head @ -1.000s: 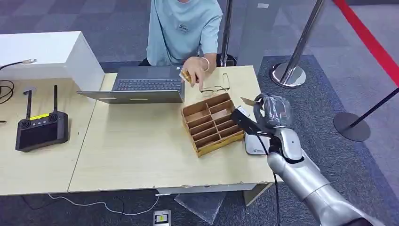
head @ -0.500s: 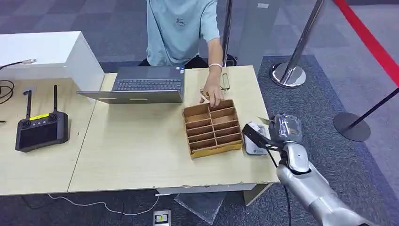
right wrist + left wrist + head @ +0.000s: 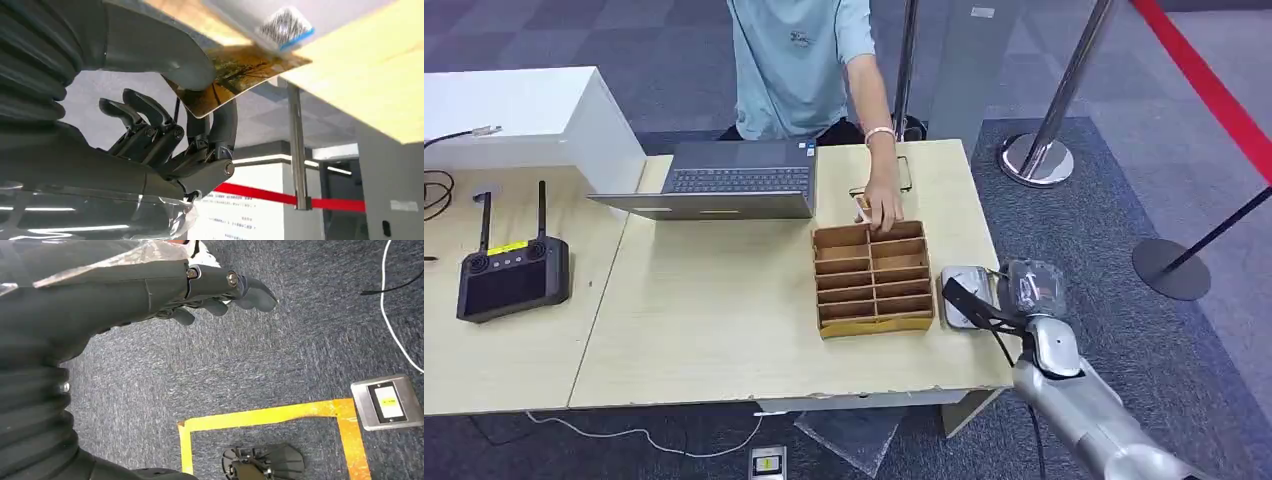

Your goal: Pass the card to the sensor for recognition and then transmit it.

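My right hand (image 3: 1016, 290), wrapped in clear plastic, hovers at the table's right edge, just above the white sensor (image 3: 967, 297). In the right wrist view the thumb and a finger (image 3: 223, 125) pinch a brown picture card (image 3: 240, 75). The card lies close against the sensor's white body with its barcode label (image 3: 286, 22). My left hand (image 3: 200, 287) hangs over grey carpet with loosely bent fingers and nothing in it.
A wooden divided box (image 3: 872, 280) stands just left of the sensor. A person's hand (image 3: 882, 208) holds a small card at its far edge. A laptop (image 3: 724, 180), a black controller (image 3: 512, 270) and a white box (image 3: 524, 115) lie farther left, and glasses lie beyond the divided box. Stanchions (image 3: 1036, 155) stand to the right.
My right hand came down and toward me with the card, from beside the box to the sensor. The person's hand reached from the laptop to the box, which now sits square.
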Robot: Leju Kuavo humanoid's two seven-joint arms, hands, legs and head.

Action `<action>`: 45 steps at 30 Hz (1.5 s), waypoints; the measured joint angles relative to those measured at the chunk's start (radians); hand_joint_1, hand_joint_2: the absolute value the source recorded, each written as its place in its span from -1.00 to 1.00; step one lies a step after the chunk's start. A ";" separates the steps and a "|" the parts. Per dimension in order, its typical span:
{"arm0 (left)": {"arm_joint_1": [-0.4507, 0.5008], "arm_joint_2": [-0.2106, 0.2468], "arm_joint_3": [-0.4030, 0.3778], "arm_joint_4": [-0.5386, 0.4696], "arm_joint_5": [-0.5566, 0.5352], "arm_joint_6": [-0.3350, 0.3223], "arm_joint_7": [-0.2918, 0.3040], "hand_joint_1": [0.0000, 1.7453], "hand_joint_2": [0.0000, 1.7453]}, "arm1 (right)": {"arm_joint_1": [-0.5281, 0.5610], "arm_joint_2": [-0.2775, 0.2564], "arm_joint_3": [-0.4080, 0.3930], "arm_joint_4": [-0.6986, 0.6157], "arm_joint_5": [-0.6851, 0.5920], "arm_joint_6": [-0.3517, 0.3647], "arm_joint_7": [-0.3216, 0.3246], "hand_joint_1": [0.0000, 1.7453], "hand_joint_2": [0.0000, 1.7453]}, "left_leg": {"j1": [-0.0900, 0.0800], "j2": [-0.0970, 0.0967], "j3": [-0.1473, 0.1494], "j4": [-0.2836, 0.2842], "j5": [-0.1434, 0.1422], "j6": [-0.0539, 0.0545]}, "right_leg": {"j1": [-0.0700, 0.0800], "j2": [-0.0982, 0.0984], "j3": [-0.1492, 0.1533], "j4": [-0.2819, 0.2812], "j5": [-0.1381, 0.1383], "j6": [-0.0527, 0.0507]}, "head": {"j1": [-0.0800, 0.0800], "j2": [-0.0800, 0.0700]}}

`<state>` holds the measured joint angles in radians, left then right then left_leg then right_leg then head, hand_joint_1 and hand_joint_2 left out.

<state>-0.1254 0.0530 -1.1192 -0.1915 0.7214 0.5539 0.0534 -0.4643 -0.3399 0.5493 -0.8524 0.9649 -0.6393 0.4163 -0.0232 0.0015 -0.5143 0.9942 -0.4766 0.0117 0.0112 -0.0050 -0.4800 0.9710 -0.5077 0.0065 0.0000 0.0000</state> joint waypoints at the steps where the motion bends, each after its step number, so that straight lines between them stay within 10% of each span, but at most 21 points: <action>1: 0.000 0.000 -0.001 0.000 0.000 0.000 0.000 -1.00 1.00 | 0.001 0.005 0.001 0.007 -0.003 -0.001 -0.004 1.00 1.00 | 0.000 0.000 0.000 0.000 0.000 0.000 | 0.000 0.000 0.000 0.000 0.000 0.000 | 0.000 0.000; 13: 0.000 -0.001 -0.017 0.000 0.001 0.000 -0.002 -1.00 1.00 | 0.027 0.042 0.008 0.027 0.059 -0.061 -0.007 1.00 1.00 | 0.000 0.000 0.001 0.000 0.000 0.000 | 0.000 0.000 0.001 0.000 0.000 0.000 | 0.000 0.000; 32: 0.000 -0.003 -0.032 0.000 0.016 -0.001 -0.004 -1.00 1.00 | 0.198 0.100 -0.303 -0.268 0.303 -0.064 -0.157 1.00 1.00 | 0.000 0.000 0.001 0.000 0.000 0.000 | 0.000 0.000 0.001 0.000 0.000 0.000 | 0.000 0.000; 45: 0.000 -0.005 -0.037 -0.002 0.008 0.000 0.006 -1.00 1.00 | 0.266 0.116 -0.348 -0.328 0.344 -0.063 -0.120 1.00 1.00 | 0.000 0.000 0.001 0.000 0.000 0.000 | 0.000 0.000 0.001 0.000 0.000 0.000 | 0.000 0.000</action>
<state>-0.1252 0.0484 -1.1566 -0.1934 0.7290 0.5539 0.0599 -0.1985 -0.2243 0.2014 -1.1807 1.3092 -0.7023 0.2968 -0.0233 0.0016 -0.5137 0.9942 -0.4766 0.0117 0.0111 -0.0050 -0.4794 0.9710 -0.5077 0.0065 0.0000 0.0000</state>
